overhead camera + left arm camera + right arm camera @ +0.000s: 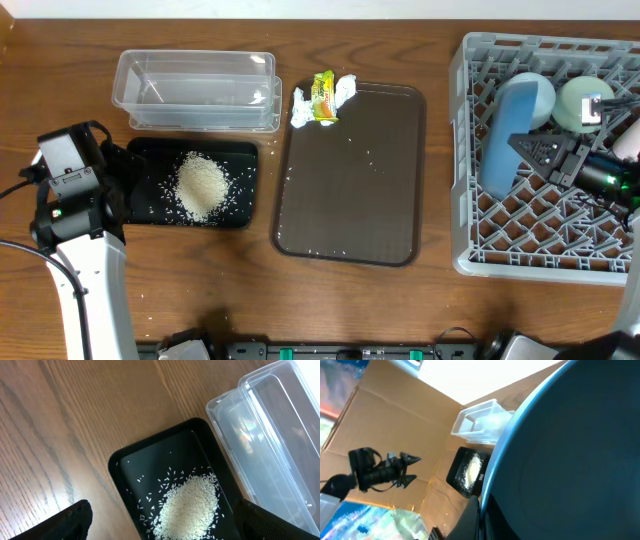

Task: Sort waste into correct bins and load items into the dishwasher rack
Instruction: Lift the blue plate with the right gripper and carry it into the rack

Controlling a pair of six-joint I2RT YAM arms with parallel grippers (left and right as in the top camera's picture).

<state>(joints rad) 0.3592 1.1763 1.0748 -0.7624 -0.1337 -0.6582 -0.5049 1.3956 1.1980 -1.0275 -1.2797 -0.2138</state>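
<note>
i see the left gripper (161, 512) fingers apart over the rice (192, 505); the right gripper (528, 148) seems clamped on the large blue bowl (502, 105).

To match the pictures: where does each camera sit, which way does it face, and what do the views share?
Overhead: above the table, facing straight down on tub, black tray, brown tray, rack; left arm and right tool show.
Left wrist: on the left arm, facing down on rice and tub; left tool tips at bottom corners.
Right wrist: at the rack, facing sideways past the blue bowl toward the left arm; right tool hardly shows.
Shared: all show rice and tub.
</note>
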